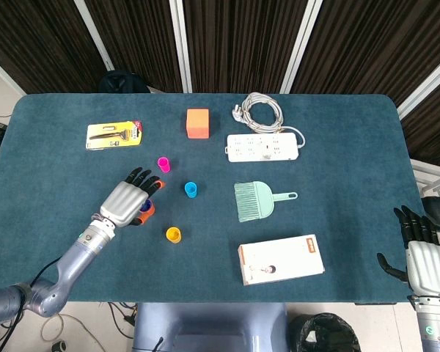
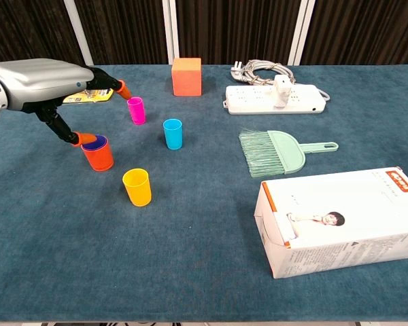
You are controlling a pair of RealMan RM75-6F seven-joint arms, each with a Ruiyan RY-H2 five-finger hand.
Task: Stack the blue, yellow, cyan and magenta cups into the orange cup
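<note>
The orange cup (image 2: 98, 155) stands at the left with the blue cup (image 2: 95, 142) nested inside it, only its dark rim showing. My left hand (image 2: 46, 77) hovers over and just left of them, fingers spread and holding nothing; from the head view the left hand (image 1: 128, 199) partly covers the orange cup (image 1: 149, 210). The magenta cup (image 2: 136, 110), cyan cup (image 2: 173, 134) and yellow cup (image 2: 137, 187) stand upright and apart on the cloth. My right hand (image 1: 424, 257) rests off the table's near right corner, empty with fingers extended.
An orange block (image 1: 198, 122), a white power strip (image 1: 264, 147) and a coiled cable (image 1: 262, 108) lie at the back. A green hand brush (image 1: 253, 200) and a white box (image 1: 281, 259) sit right of the cups. A yellow tool pack (image 1: 114, 134) lies at the far left.
</note>
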